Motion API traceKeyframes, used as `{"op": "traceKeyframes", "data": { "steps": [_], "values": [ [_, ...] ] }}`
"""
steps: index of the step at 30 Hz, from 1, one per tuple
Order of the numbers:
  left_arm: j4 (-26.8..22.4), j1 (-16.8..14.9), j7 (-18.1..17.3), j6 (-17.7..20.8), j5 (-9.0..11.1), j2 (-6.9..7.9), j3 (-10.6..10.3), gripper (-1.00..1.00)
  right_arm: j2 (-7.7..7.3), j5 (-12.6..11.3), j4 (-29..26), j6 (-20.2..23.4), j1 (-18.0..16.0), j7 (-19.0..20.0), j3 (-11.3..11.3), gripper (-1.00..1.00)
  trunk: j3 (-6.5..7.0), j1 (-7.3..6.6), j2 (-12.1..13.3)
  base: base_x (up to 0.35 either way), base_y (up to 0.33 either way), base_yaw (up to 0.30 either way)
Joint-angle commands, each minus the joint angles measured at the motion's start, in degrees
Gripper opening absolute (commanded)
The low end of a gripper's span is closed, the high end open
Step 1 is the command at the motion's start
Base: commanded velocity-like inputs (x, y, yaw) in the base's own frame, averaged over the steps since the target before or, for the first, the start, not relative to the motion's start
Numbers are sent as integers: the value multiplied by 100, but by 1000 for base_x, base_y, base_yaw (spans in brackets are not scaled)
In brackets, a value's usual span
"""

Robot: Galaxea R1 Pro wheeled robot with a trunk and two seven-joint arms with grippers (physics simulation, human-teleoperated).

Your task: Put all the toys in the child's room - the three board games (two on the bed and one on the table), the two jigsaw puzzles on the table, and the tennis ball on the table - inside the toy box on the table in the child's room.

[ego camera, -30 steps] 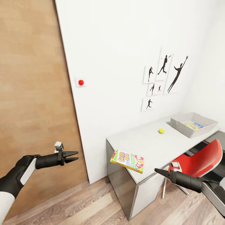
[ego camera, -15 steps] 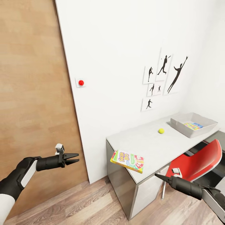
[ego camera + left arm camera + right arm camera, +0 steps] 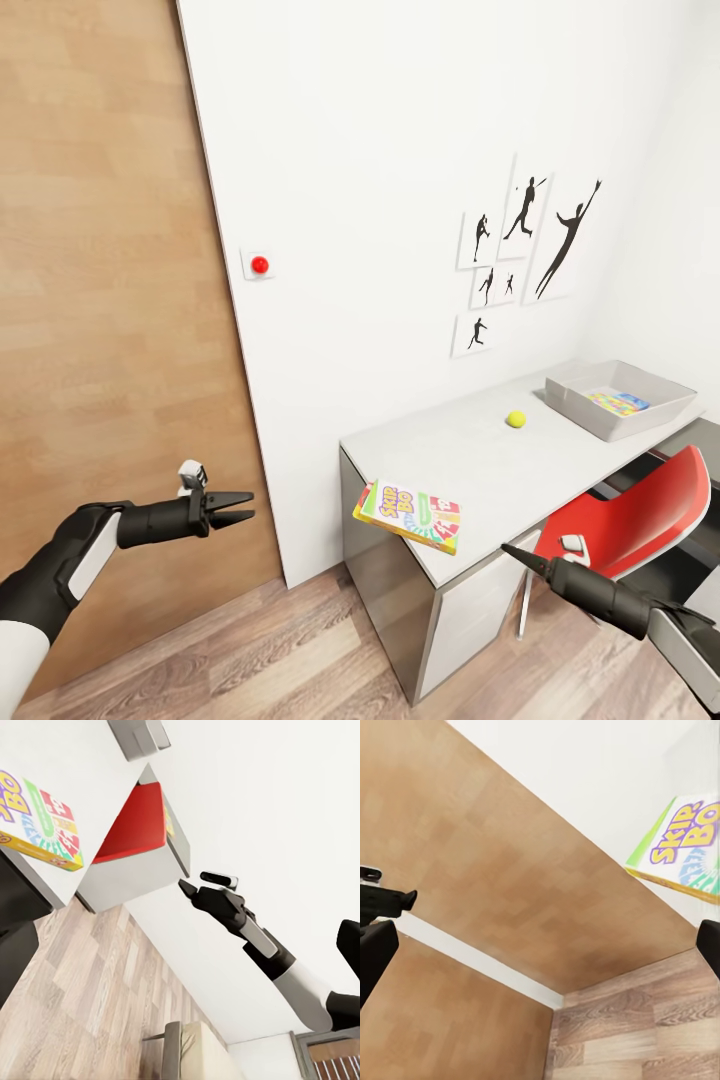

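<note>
White-walled child's room, wood-plank floor (image 3: 300, 650), big wooden door panel (image 3: 100, 300) on the left, small red button (image 3: 259, 264) on the wall beside it.

Left gripper (image 3: 236, 505) held out in front of the door, well left of the desk. Fingers spread a bit, nothing between them, so it's released.

Table (image 3: 480, 470), light grey top, stands against the wall under the black sports-silhouette pictures (image 3: 525, 250).

"SKIP BO" board game (image 3: 409, 514) lies flat at the near left corner of the table, one corner overhanging the edge. It also turns up in the left wrist view (image 3: 41, 821) and in the right wrist view (image 3: 682, 851).

Tennis ball (image 3: 516, 419) sits on the tabletop, further back, between the game box and the toy box, touching neither.

Toy box (image 3: 620, 398) is at the far right end of the table. A multicoloured jigsaw puzzle (image 3: 618, 402) lies flat inside it.

Red chair (image 3: 640, 510) is tucked in at the front of the table, right of the game box.

Right gripper (image 3: 520, 556) hangs low in front of the table, just below and right of the SKIP BO box, not touching it. Fingers look like a narrow point there but are spread open, nothing held. The left wrist view shows it (image 3: 187, 886) the same way, near the red chair seat.
</note>
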Motion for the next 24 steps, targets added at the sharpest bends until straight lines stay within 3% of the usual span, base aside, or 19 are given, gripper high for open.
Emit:
{"op": "traceKeyframes", "data": {
  "steps": [1, 24],
  "values": [
    [1, -7, -10, 46, 20, 3, -16, 100, -4, -57, 23, 47, -6, 4, -1, 100, -14, 4, -14, 0, 0, 0],
    [9, -4, 5, 9, 5, 0, -17, 100, 6, -61, 125, 62, -6, -36, -116, 100, -14, 4, -14, 0, 0, 0]
  ]
}}
